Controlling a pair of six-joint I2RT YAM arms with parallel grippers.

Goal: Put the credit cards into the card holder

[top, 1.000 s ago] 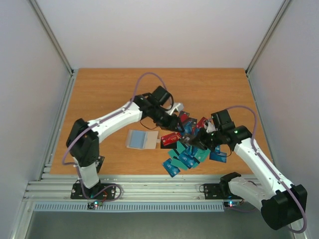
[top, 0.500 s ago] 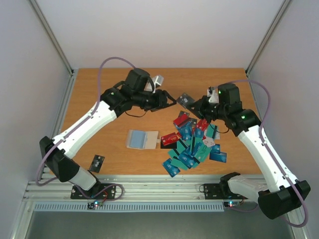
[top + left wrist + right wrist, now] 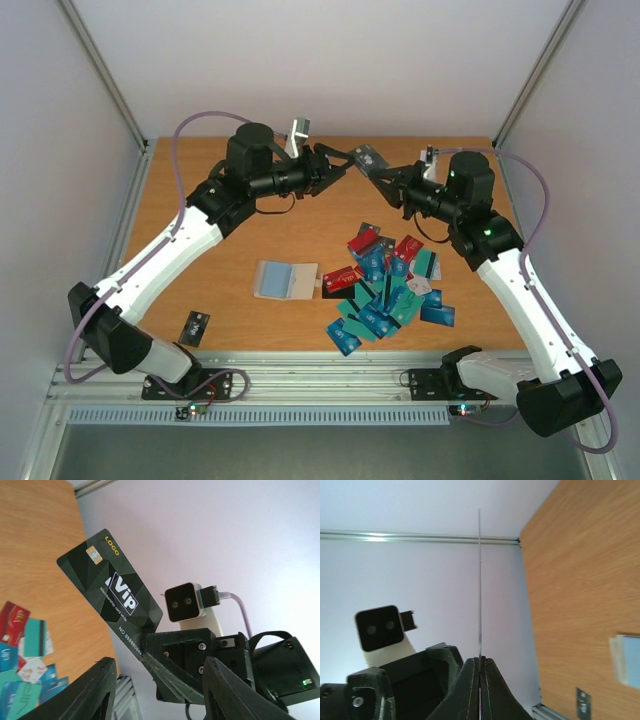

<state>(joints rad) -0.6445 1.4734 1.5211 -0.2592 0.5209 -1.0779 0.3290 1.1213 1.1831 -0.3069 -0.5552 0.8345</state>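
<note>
Black credit card (image 3: 110,587) between right pincer's (image 3: 480,661) closed tips, near open left pincer (image 3: 338,160).

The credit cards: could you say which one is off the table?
The black plastic VIP card, pinched by the right gripper; the others lie on the wooden table.

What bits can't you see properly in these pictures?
Right wrist view: the held black card is edge-on, its face hidden.
Right wrist view: the holder is cut off by the picture's edge.
Top view: print on the pile is too small; lower cards are covered.
</note>
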